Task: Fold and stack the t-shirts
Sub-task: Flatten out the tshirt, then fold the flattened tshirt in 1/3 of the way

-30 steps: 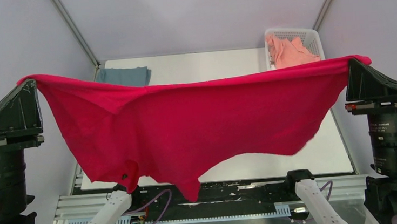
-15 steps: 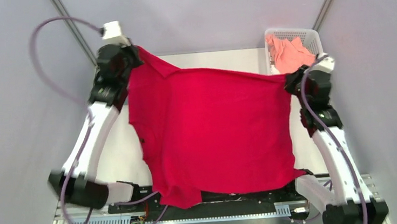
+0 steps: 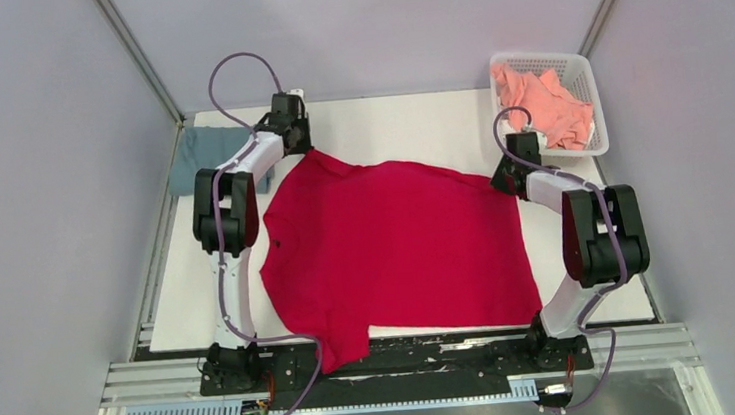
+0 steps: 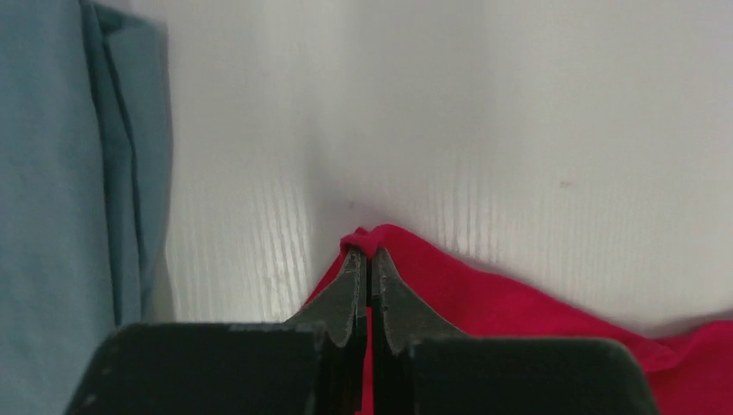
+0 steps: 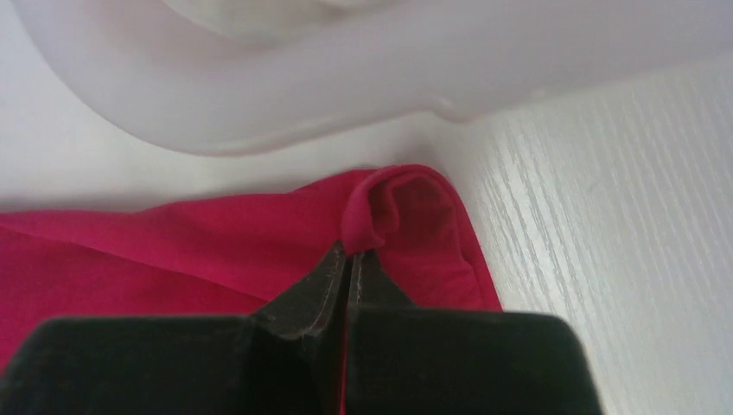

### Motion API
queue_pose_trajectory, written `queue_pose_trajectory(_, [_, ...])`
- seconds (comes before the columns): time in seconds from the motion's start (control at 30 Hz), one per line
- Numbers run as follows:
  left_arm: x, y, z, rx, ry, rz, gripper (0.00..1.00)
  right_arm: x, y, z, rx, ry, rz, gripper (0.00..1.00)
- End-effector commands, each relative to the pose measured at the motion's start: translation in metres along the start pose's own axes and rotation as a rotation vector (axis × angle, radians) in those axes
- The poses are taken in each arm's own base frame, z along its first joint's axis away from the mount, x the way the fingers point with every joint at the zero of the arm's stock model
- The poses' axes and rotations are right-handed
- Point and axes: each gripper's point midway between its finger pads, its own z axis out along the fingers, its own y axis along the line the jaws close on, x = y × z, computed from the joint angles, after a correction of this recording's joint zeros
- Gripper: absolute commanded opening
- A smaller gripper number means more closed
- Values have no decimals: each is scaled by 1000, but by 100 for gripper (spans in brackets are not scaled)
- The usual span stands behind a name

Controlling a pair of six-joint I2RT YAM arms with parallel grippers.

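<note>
The crimson red t-shirt (image 3: 397, 250) lies spread flat on the white table, its near edge hanging over the table's front. My left gripper (image 3: 300, 145) is shut on its far left corner (image 4: 380, 242). My right gripper (image 3: 503, 177) is shut on its far right corner (image 5: 389, 207). The blue-grey t-shirt (image 3: 203, 152) lies folded at the far left, and also shows in the left wrist view (image 4: 60, 173). The salmon pink t-shirt (image 3: 545, 102) lies crumpled in the basket.
The white mesh basket (image 3: 581, 73) stands at the far right corner, just beyond my right gripper; its rim fills the top of the right wrist view (image 5: 346, 78). Grey walls enclose the table (image 3: 406, 124) on both sides.
Both arms have swung the red shirt from stretched high in the air down and forward, laying it flat on the table. Both grippers still hold its far corners.
</note>
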Motion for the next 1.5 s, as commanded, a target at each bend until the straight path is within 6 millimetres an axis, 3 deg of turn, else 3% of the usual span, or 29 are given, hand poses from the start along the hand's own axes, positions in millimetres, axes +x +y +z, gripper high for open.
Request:
queue_pose_trajectory(0.0, [-55, -3, -15, 14, -147, 11, 0, -52, 24, 0, -48, -135, 61, 0])
queue_pose_trajectory(0.07, [-59, 0, -10, -2, -147, -9, 0, -55, 25, 3, -43, -140, 61, 0])
queue_pose_trajectory(0.1, [-51, 2, -4, -9, -113, -20, 0, -56, 25, 4, -40, -140, 60, 0])
queue_pose_trajectory(0.13, [-60, 2, -6, -12, -125, -27, 0, -58, 25, 5, -37, -142, 60, 0])
queue_pose_trajectory(0.2, [-59, 6, -5, -32, -114, -43, 0, -63, 27, 4, -36, -154, 62, 0])
queue_pose_trajectory(0.33, [-68, 5, -22, -37, -136, -80, 0, -76, 29, -7, -35, -185, 50, 0])
queue_pose_trajectory(0.47, [-66, 8, -41, -53, -125, -118, 0, -74, 30, -14, -49, -173, 29, 0])
queue_pose_trajectory(0.6, [-45, 17, -61, -111, -62, -172, 0, -70, 30, -19, -52, -135, -10, 0])
queue_pose_trajectory(0.63, [-30, 19, -62, -124, -32, -190, 0, -69, 31, -21, -56, -126, -17, 0])
queue_pose_trajectory(0.67, [-33, 20, -74, -128, -46, -206, 0, -67, 31, -23, -56, -118, -27, 0])
queue_pose_trajectory(0.7, [-16, 21, -75, -138, -14, -224, 0, -67, 30, -26, -56, -111, -32, 0])
queue_pose_trajectory(0.73, [-20, 21, -88, -137, -33, -237, 0, -66, 29, -29, -56, -106, -35, 0])
queue_pose_trajectory(0.77, [-3, 22, -89, -148, -2, -257, 0, -64, 28, -31, -55, -103, -35, 0])
queue_pose_trajectory(0.8, [-7, 19, -102, -136, -27, -280, 0, -63, 28, -33, -58, -100, -35, 0])
queue_pose_trajectory(0.83, [8, 18, -104, -137, -2, -284, 0, -61, 28, -36, -64, -97, -37, 0])
queue_pose_trajectory(0.87, [2, 16, -117, -124, -32, -308, 0, -60, 29, -38, -71, -93, -39, 0])
queue_pose_trajectory(0.9, [17, 16, -119, -133, -8, -313, 0, -59, 29, -41, -77, -89, -42, 0])
queue_pose_trajectory(0.93, [13, 15, -131, -125, -34, -341, 0, -58, 29, -43, -82, -87, -49, 0])
queue_pose_trajectory(0.97, [26, 15, -133, -132, -12, -344, 0, -58, 28, -46, -81, -86, -54, 0])
queue_pose_trajectory(1.0, [25, 15, -146, -133, -27, -361, 0, -58, 28, -49, -80, -85, -61, 0])
queue_pose_trajectory(1.1, [55, 17, -163, -184, 10, -383, 0, -60, 24, -56, -65, -88, -90, 0])
queue_pose_trajectory(1.17, [63, 15, -183, -171, -2, -417, 0, -61, 22, -59, -55, -82, -102, 0])
queue_pose_trajectory(1.47, [97, 12, -226, -167, -6, -501, 0, -68, 21, -70, -44, -84, -123, 0])
